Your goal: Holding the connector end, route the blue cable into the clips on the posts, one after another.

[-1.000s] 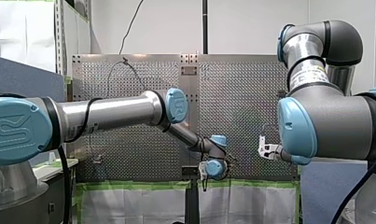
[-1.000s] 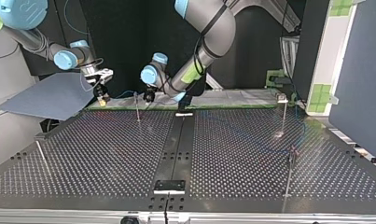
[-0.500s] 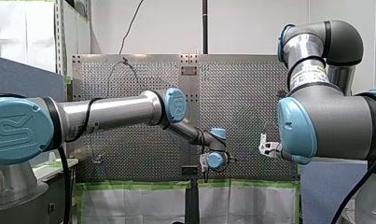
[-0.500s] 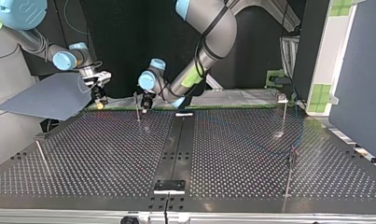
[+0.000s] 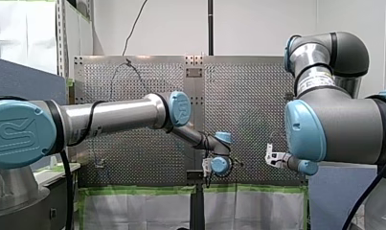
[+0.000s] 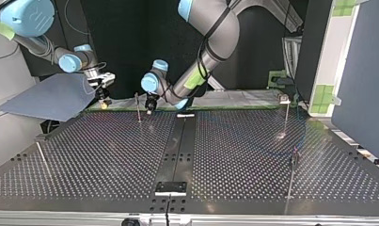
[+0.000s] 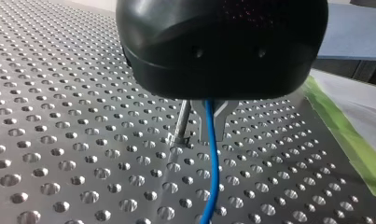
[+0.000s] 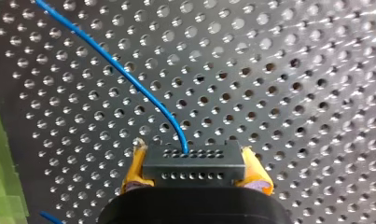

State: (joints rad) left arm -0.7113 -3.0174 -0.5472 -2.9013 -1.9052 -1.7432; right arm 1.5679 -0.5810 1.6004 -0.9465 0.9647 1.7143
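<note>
Connector first: at the top view's left, by the table's (image 6: pixel 107 150) far edge, our right gripper (image 6: pixel 102 96) has its yellow pads (image 8: pixel 135 164) clamped on the black connector (image 8: pixel 193 169). From it the blue cable (image 8: pixel 129 77) leads out over the holes. Next along that edge stands a thin post (image 6: pixel 138 109). Just beside it is our left gripper (image 6: pixel 150 104), its metal fingers (image 7: pixel 220 113) closed narrowly about the cable, which runs out from between them. We see a second post (image 6: pixel 287 115) near the far corner at the right.
</note>
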